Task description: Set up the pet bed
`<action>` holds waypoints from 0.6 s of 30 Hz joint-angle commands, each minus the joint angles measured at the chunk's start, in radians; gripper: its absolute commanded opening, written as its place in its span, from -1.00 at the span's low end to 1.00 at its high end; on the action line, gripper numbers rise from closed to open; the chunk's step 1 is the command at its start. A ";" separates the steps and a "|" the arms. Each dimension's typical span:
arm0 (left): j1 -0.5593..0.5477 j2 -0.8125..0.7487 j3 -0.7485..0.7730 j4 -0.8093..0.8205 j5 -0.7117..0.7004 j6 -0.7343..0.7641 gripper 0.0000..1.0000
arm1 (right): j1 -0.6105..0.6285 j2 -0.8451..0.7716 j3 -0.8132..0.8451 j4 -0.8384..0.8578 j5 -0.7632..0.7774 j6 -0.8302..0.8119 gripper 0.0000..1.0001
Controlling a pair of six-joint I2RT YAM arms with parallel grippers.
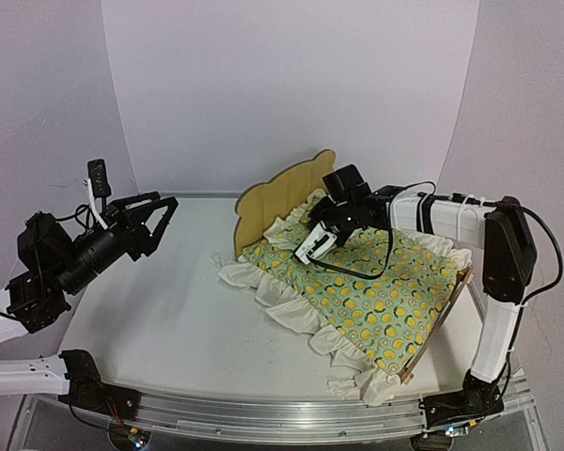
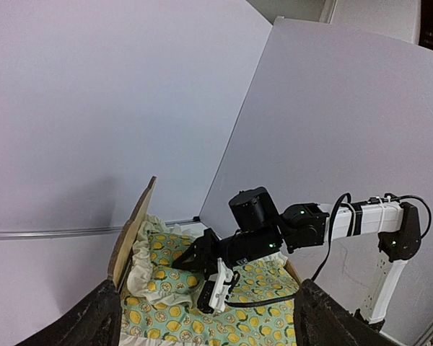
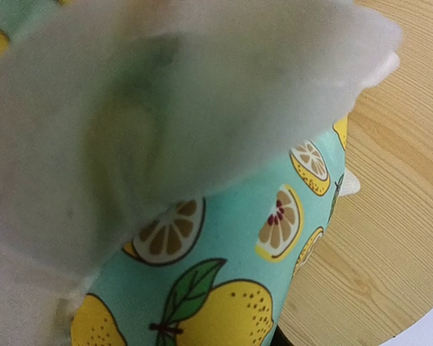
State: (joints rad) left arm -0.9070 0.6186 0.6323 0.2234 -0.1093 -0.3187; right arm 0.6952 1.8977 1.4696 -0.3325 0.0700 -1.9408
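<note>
The pet bed stands right of centre, its rounded plywood headboard [image 1: 273,197] [image 2: 133,227] [image 3: 397,216] upright at the far left end. A lemon-print quilt [image 1: 385,301] [image 2: 260,317] with a white ruffle covers it and spills over the near side. A matching ruffled pillow [image 1: 296,221] [image 2: 159,263] [image 3: 224,238] leans against the headboard. My right gripper [image 1: 310,224] [image 2: 183,260] reaches down to the pillow. In the right wrist view the pillow fills most of the frame and hides the fingers. My left gripper [image 1: 163,218] [image 2: 216,324] hangs open in the air far left of the bed, holding nothing.
The white table [image 1: 169,319] lies between the left arm and the bed. The right arm's black cable [image 1: 367,272] droops over the quilt. A wooden side rail [image 1: 442,324] shows at the bed's right edge. White backdrop walls close in the back and sides.
</note>
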 commanded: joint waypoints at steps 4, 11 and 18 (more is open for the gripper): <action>0.000 -0.034 -0.006 0.010 -0.016 -0.023 0.63 | 0.000 0.032 0.109 0.041 -0.084 0.108 -0.32; 0.000 -0.029 -0.006 0.008 -0.010 -0.023 0.63 | 0.000 -0.046 0.040 0.030 -0.090 0.187 0.24; 0.000 -0.009 -0.003 0.008 -0.001 -0.022 0.63 | -0.002 -0.155 -0.037 -0.023 -0.070 0.230 0.97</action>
State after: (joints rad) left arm -0.9070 0.6010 0.6258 0.2138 -0.1089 -0.3401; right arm 0.6941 1.8690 1.4555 -0.3450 0.0074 -1.7645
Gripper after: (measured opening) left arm 0.816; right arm 0.963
